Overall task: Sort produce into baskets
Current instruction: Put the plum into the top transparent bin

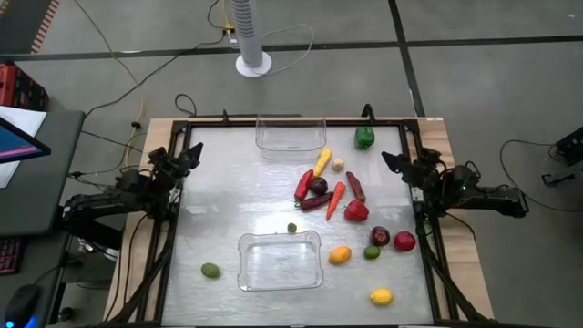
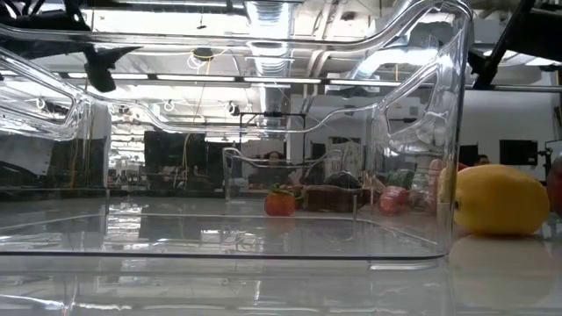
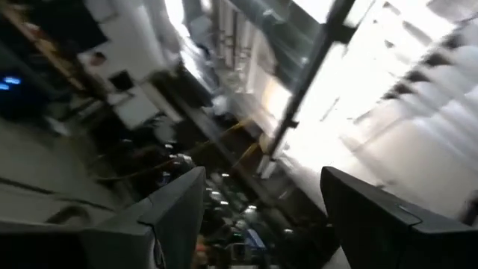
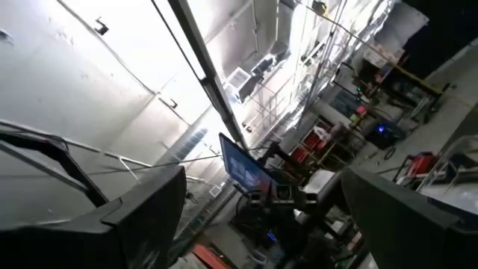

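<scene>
The left arm moves and the right arm waits at the table's (image 1: pixel 228 228) edges: left claw (image 1: pixel 187 155) and right claw (image 1: pixel 393 162) each released, holding nothing. One clear basket (image 1: pixel 281 261) sits near-centre, the other (image 1: pixel 291 133) at the far edge. Produce (image 1: pixel 335 200) lies scattered on the table, mostly right of centre.
</scene>
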### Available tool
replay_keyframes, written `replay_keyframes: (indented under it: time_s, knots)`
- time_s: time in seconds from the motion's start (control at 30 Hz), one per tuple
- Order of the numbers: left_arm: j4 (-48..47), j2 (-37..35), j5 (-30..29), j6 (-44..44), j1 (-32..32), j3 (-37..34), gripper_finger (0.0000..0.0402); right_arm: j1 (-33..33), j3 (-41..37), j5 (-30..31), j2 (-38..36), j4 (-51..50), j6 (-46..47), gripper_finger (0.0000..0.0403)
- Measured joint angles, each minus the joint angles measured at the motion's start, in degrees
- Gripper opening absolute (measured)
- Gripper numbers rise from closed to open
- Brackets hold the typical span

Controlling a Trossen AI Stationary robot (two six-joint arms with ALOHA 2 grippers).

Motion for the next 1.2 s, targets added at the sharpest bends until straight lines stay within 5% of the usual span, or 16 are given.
replay_keyframes:
  time_s: [0.17,0.43,0.57,0.7,1.0,1.2]
  knots:
    - [-4.9,0.0,-7.9,-0.3,0.0,0.0,0.0251,0.0,0.0,0.0,0.0,0.2,3.7,0.0384]
    - [-0.8,0.0,-9.4,-6.4,0.0,0.0,0.0251,0.0,0.1,2.6,0.0,0.3,5.2,0.0384]
    - [-0.5,0.1,-4.2,-6.3,0.0,1.9,0.0251,-0.1,0.6,8.0,1.3,0.7,9.8,0.0384]
    - [-11.8,3.3,0.4,-6.1,0.0,10.0,0.0251,0.0,7.2,8.0,6.5,-7.6,7.3,0.0384]
    - [-44.2,20.7,1.0,1.9,0.3,33.0,0.0251,-2.2,28.3,8.8,28.4,-34.8,-7.8,0.0384]
    - [-56.3,30.0,2.8,1.7,1.0,40.1,0.0251,-5.0,36.4,4.8,40.7,-49.3,-12.0,0.0384]
